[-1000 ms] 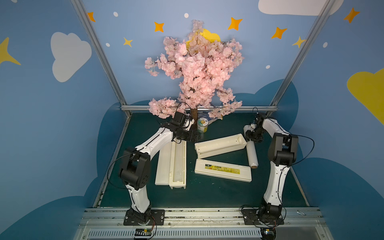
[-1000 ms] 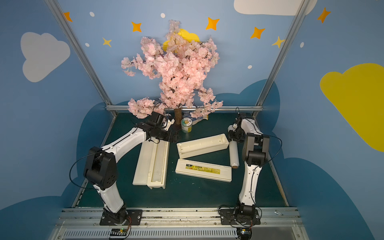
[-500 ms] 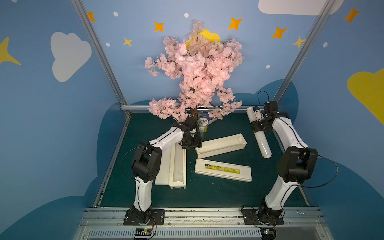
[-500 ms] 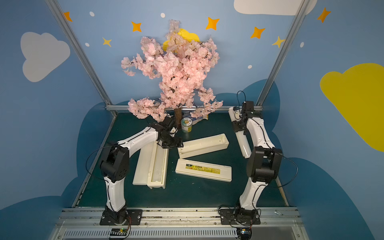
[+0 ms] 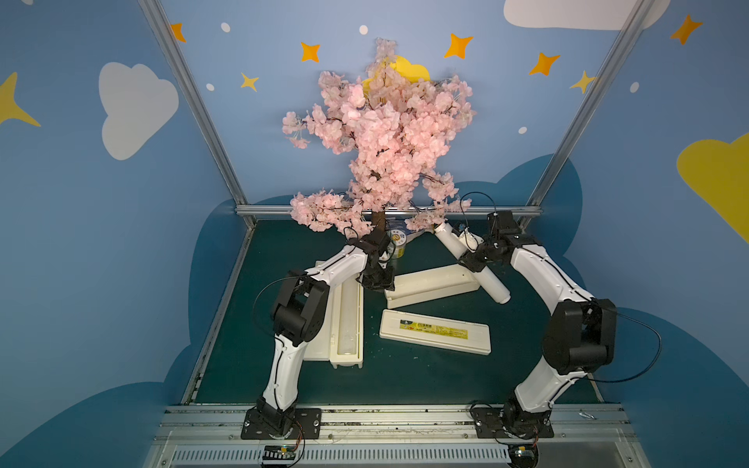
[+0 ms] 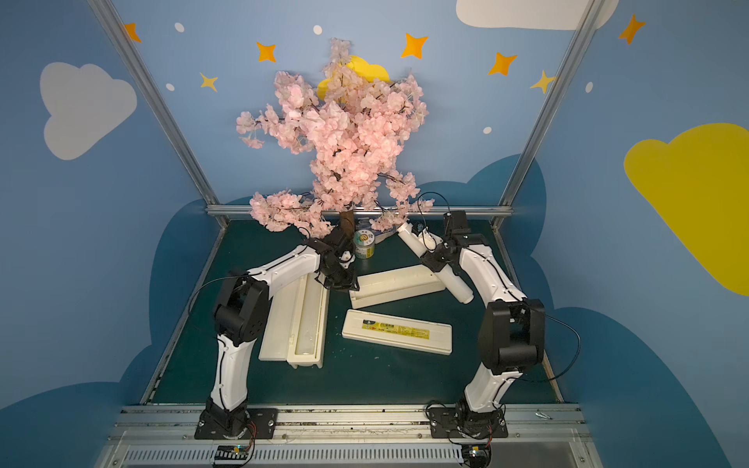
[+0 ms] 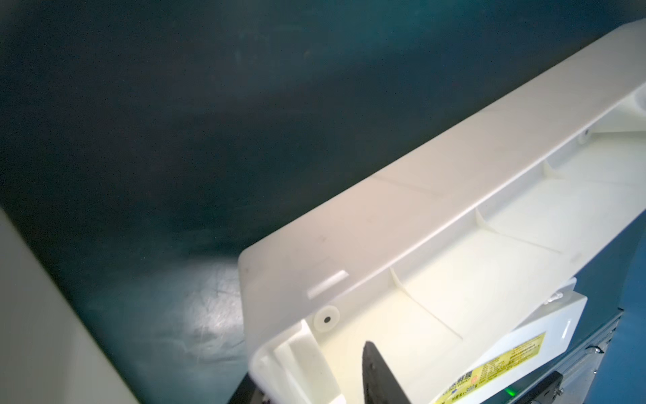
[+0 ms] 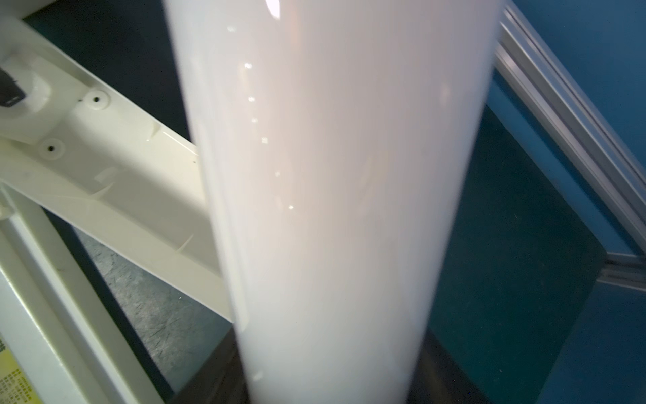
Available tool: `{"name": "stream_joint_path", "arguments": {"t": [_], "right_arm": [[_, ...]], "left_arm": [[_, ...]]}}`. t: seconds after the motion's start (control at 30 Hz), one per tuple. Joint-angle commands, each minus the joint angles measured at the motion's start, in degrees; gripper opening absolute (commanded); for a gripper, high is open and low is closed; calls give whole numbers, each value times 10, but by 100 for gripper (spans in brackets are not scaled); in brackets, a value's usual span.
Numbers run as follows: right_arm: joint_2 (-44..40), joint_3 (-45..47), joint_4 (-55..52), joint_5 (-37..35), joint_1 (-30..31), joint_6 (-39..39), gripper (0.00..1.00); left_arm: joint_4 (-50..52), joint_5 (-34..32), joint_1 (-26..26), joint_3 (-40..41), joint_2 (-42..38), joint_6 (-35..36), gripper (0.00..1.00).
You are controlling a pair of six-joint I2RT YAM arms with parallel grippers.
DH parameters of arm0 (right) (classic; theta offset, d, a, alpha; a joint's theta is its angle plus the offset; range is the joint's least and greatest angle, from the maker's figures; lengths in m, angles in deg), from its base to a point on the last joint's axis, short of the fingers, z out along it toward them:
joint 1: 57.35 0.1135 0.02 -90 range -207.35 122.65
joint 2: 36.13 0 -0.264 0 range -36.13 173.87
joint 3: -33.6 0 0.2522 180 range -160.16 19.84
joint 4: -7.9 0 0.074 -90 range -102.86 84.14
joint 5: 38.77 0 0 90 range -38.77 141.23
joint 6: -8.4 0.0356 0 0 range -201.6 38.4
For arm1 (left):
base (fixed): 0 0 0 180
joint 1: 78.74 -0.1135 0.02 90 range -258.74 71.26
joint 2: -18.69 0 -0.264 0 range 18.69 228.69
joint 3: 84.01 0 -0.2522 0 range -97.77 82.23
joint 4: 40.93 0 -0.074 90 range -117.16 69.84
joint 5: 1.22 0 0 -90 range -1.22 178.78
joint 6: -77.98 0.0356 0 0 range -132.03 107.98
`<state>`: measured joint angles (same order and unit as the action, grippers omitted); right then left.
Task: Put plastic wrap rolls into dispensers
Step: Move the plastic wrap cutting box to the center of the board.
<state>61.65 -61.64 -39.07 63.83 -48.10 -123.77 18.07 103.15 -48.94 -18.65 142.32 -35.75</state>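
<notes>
My right gripper (image 5: 476, 261) is shut on a plastic wrap roll (image 5: 492, 285), a long white cylinder held slanted above the right end of the middle dispenser (image 5: 429, 285). That roll (image 8: 332, 175) fills the right wrist view. The middle dispenser's trough (image 7: 489, 252) is bare; its labelled lid (image 5: 435, 330) lies in front. My left gripper (image 5: 377, 279) straddles this dispenser's left end wall (image 7: 290, 349): one finger (image 7: 377, 377) stands inside the trough with a small gap to the wall. At the left, a second dispenser (image 5: 322, 324) lies open with a roll (image 5: 348, 316) in its trough.
A green-and-white can (image 5: 395, 245) stands at the back just behind my left gripper. A pink blossom tree (image 5: 385, 133) overhangs the back of the green mat (image 5: 405, 381). Metal frame rails (image 5: 405, 210) border the mat.
My right arm lifted the roll off the mat at the right and swung it over the middle dispenser's right end. My left gripper moved to that dispenser's left end and narrowed its jaws.
</notes>
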Motion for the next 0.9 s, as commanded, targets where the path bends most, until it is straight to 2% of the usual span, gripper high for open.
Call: {"name": "stream_joint_path", "arguments": {"t": [0.0,0.07,0.2,0.37,0.47,0.63,0.8,0.87], "right_arm": [[-51,3,101,69,8,-40,14],[-56,10,115,87,8,-48,14],[-69,19,113,129,22,-112,12],[-81,16,97,158,38,-200,9],[-75,-6,81,158,46,-220,9],[-57,-11,83,150,60,-274,8],[-19,-5,106,132,64,-313,4],[-5,-8,105,137,64,-324,4]], "left_arm": [[40,8,3,-40,20,56,38],[51,10,2,-54,27,76,37],[66,20,2,-77,38,120,36],[84,23,2,-111,52,146,43],[84,21,1,-117,52,154,46],[77,8,-8,-98,27,138,54],[21,-23,-21,-37,-51,91,65],[10,-39,-26,-19,-79,79,66]]}}
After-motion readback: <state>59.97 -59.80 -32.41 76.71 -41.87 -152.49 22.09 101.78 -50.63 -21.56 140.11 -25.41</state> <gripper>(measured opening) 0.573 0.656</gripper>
